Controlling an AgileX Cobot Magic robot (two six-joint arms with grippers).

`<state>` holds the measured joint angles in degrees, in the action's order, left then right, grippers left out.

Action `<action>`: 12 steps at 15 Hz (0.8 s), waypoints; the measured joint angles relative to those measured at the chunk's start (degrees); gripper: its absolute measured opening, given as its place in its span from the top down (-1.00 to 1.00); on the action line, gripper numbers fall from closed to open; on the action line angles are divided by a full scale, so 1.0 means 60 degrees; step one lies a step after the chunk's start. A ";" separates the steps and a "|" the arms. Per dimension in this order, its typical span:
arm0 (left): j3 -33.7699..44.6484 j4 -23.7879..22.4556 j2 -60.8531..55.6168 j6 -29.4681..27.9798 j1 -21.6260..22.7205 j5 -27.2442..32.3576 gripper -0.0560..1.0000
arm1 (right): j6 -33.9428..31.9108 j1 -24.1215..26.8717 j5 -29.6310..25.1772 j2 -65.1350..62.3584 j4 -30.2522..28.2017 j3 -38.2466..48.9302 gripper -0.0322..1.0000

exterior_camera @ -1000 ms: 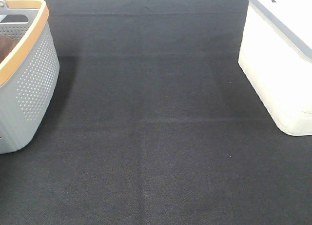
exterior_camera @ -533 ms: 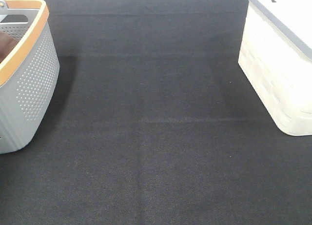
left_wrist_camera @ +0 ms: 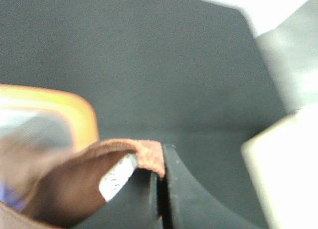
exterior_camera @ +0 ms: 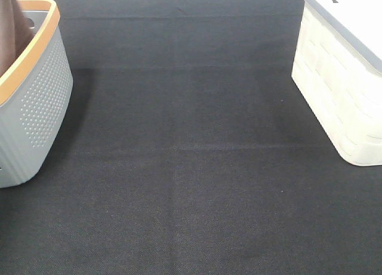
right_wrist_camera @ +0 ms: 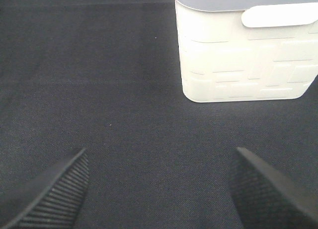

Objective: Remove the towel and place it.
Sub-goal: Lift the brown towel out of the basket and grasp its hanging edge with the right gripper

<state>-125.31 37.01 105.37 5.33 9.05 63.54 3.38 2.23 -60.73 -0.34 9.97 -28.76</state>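
Observation:
The reddish-brown towel hangs as a tall strip over the grey basket at the far left edge of the exterior high view. In the left wrist view my left gripper is shut on a hemmed corner of the towel, beside its small white tag, with the basket's orange rim behind it. Over bare black mat, my right gripper stands wide open with nothing between its fingers. Neither gripper shows in the exterior high view.
A white bin with a grey-edged lid stands at the right of the black mat. The right wrist view shows the white bin ahead of the open gripper, and the white bin also appears blurred in the left wrist view.
The towel has risen from low inside the basket to a tall strip above its rim. The right side looks unchanged.

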 joint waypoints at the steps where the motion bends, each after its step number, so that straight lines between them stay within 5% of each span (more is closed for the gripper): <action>1: 0.0000 0.0898 -0.0105 0.0258 0.0000 -0.0220 0.89 | 0.0000 0.0000 0.0000 0.0000 0.0000 0.0000 -0.49; 6: -0.0048 0.3848 -0.0468 0.1241 -0.0172 -0.1108 0.89 | 0.0000 0.0000 0.0010 0.0000 0.0000 0.0000 -0.49; 12: -0.0076 0.4163 -0.0773 0.2244 -0.2502 -0.3400 0.89 | 0.0000 0.0000 0.0029 0.0000 0.0172 0.0000 -0.49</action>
<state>-125.76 61.99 100.73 18.79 -5.96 43.14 3.38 2.23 -60.56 -0.34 11.00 -28.76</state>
